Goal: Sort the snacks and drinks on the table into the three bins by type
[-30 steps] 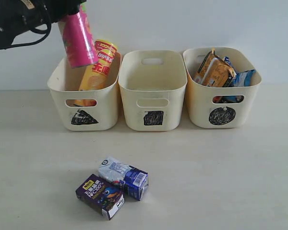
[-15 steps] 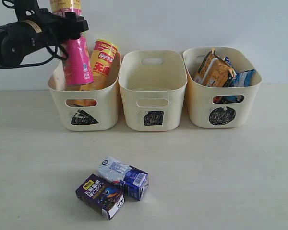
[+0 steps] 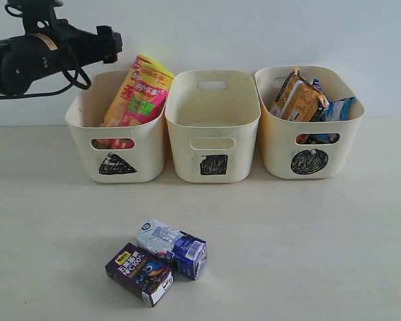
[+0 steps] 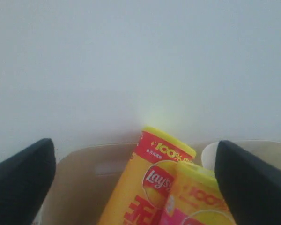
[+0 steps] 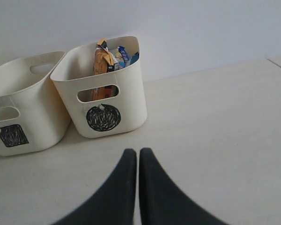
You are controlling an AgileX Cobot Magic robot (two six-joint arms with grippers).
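Our left hand (image 4: 131, 161) hangs above the triangle bin (image 3: 80, 120), fingers spread wide, gripping nothing. Under it the pink-and-yellow chip can (image 3: 142, 100) and yellow-and-red chip can (image 3: 117, 107) lean together inside. Our right hand (image 5: 138, 157), fingers pressed together, hovers over bare counter (image 5: 215, 140) near the circle bin (image 5: 131, 93). We see the dark purple carton (image 3: 139, 273) and white-and-blue carton (image 3: 172, 246) lying touching on the counter, well apart from the bins' front walls.
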